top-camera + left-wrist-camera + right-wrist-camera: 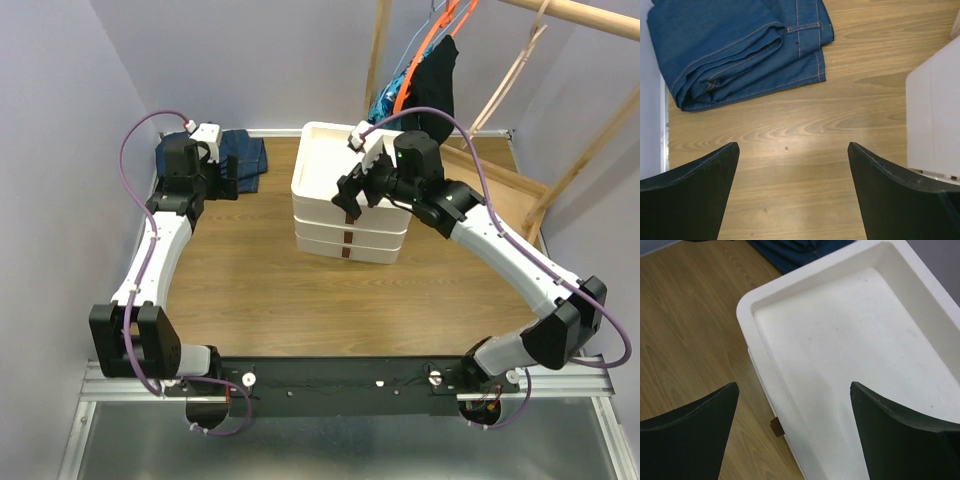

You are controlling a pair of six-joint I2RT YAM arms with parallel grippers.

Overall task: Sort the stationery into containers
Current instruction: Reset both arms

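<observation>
1. My right gripper [792,435] hangs over the middle of the near edge of the drawers [350,205], jaws spread wide, nothing in them. In the right wrist view I'm looking straight down into the bare white top tray [855,345].
2. My left gripper [792,195] is released too, jaws apart over bare table [805,125], near the jeans [740,45] folded at the far left corner. The white side of the drawers just shows at its right.
3. The drawers sit at the far middle of the table, three stacked, all pushed in as far as I can tell. A small brown handle [776,426] pokes out just under the tray lip, and the top view shows handles [346,237] running down the front.
4. The stationery: honestly can't see any of it in any view. No pens, no markers. Can't tell if it's inside the drawers or just out of frame.
5. Handling guess: the stack looks like light, slick plastic, so yanking a drawer may drag the whole thing. I'd pinch the handle squarely across its sides and pull straight, maybe bracing the stack with my left.
6. Those handles are tiny, so a sloppy grip will probably slip off.
</observation>
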